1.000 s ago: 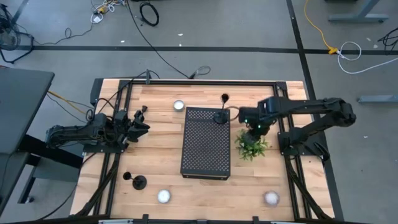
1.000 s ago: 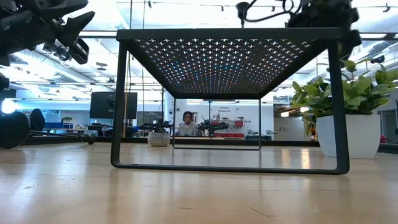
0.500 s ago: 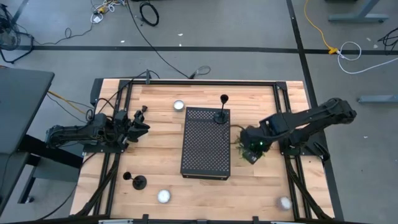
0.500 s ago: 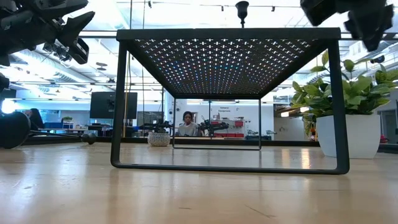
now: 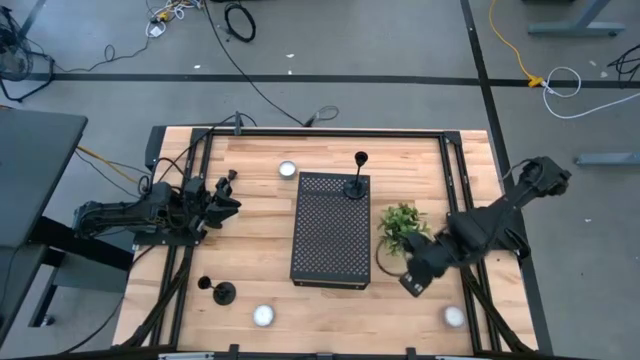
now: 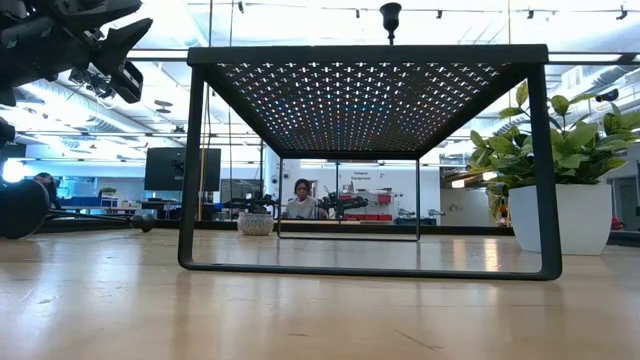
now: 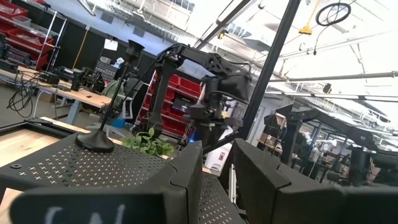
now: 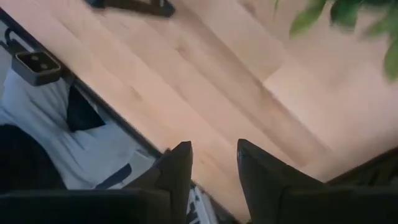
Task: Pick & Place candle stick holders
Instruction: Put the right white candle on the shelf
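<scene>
One black candle stick holder (image 5: 354, 184) stands by its round base on the far right corner of the black perforated stand (image 5: 330, 235). It also shows in the left wrist view (image 7: 98, 138), and its cup shows in the low view (image 6: 389, 12). A second holder (image 5: 220, 291) stands on the table at the near left. A third holder is partly hidden by my left gripper. My left gripper (image 5: 230, 193) is open and empty, left of the stand. My right gripper (image 5: 412, 284) is open and empty over the table near the front right, just nearer than the plant (image 5: 402, 226).
White round objects lie at the far middle (image 5: 288, 169), near left (image 5: 263, 316) and near right (image 5: 454, 317). The plant stands in a white pot (image 6: 560, 218) right of the stand. Black rails run along the table's sides (image 5: 468, 290). People sit in the room beyond.
My right gripper has moved from beside the holder on the stand's far right corner toward the table's near edge, past the plant, and out of the low view. The holder stays upright on the stand.
</scene>
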Motion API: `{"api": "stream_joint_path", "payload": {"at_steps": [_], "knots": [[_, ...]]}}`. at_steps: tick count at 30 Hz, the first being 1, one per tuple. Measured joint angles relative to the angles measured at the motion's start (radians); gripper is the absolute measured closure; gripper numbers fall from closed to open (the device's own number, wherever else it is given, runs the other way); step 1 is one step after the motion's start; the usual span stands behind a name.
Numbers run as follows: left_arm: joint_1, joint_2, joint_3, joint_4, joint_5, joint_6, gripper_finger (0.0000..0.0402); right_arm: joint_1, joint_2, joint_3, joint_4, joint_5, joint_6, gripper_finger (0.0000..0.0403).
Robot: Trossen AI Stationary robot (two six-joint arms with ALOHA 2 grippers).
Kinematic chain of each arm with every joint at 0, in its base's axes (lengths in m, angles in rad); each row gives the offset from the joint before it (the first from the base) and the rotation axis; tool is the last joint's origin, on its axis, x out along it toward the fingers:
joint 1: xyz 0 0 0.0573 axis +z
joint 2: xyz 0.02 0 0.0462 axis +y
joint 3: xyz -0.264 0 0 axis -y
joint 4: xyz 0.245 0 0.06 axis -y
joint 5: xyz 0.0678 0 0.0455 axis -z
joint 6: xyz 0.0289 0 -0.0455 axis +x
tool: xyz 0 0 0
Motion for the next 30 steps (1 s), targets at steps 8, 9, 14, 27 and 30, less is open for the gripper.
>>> {"api": "stream_joint_path", "payload": {"at_steps": [8,9,14,27,30], "knots": [[0.0,0.0,0.0,0.0,0.0,0.0,0.0307,0.184,0.0,0.0,0.001,0.081,0.306,0.0276],[0.0,0.0,0.0,0.0,0.0,0.0,0.0307,0.203,0.0,0.0,0.0,0.089,0.342,0.0276],[0.0,0.0,0.0,0.0,0.0,0.0,0.0307,0.279,0.01,0.0,-0.033,0.085,0.489,0.0276],[0.0,0.0,0.0,0.0,0.001,0.0,0.0307,0.387,0.127,0.0,-0.081,-0.131,0.698,0.0276],[0.0,0.0,0.0,0.0,0.001,0.0,0.0307,0.397,0.167,0.0,-0.054,-0.13,0.694,0.0276]]}}
